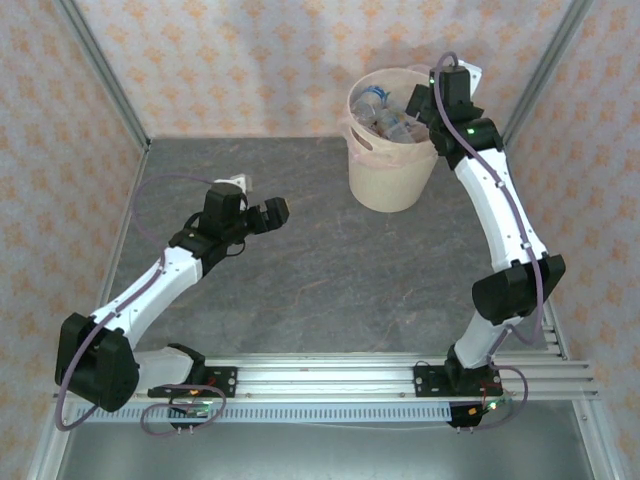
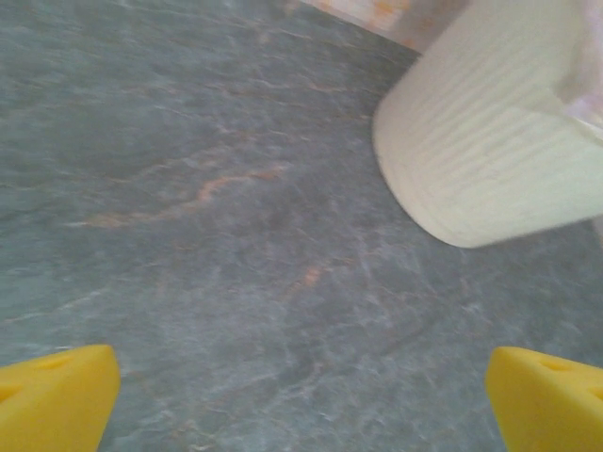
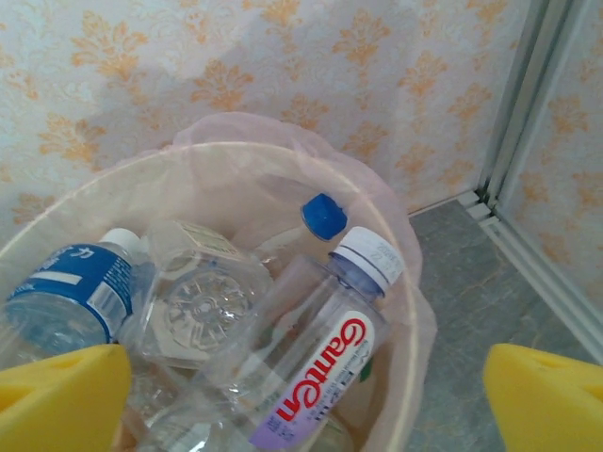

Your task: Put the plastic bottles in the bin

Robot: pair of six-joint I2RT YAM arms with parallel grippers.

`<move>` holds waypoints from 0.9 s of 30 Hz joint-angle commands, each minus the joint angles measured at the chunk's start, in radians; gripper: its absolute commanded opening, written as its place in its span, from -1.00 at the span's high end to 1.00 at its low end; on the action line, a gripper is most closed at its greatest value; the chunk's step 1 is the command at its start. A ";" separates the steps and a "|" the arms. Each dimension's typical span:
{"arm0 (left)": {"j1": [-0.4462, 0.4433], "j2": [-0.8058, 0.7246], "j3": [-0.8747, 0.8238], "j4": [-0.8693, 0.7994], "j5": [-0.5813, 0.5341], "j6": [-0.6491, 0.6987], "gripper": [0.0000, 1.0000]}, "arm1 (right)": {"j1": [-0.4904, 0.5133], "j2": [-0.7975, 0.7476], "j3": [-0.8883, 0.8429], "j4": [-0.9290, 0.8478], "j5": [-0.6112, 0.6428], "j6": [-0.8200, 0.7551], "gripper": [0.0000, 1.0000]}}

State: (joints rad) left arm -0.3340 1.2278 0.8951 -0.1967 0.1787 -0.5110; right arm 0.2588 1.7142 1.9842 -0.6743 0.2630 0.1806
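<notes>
Top external view, left to right: your left gripper (image 1: 283, 211) hovers low over the grey surface (image 1: 330, 280), its yellow fingers spread wide with nothing between them. It points toward the bin (image 1: 385, 175), which stands well apart to its right, close against the back wall (image 1: 250, 60). The plastic bottles (image 1: 388, 112) you can see all lie heaped inside the bin. Your right gripper (image 1: 418, 100) hangs directly above the bin's mouth and is by far the nearer arm. From the right wrist its fingers stand fully apart at either edge, pinching nothing. Just beneath them lies a clear bottle with red lettering (image 3: 311, 367), which rests on the heap and appears free of both fingers. Its long axis runs from lower left up to the right, white cap toward the far rim, with a blue-labelled bottle (image 3: 71, 297) to its left. The coming move is probably a lift straight up and out of the bin. Mind the rim and the loose liner on the way. The wall and the corner post (image 1: 545, 60) crowd the far and right sides, so your open room lies back toward the middle of the surface.
</notes>
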 commanded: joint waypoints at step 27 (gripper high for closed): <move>0.346 0.156 -0.347 0.562 -0.429 0.404 -1.00 | -0.045 -0.410 -1.338 0.879 0.175 -0.028 -0.99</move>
State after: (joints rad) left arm 0.0063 1.3647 0.5415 0.1898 -0.3759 -0.1467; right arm 0.2222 1.2758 0.6518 0.1207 0.4515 0.1280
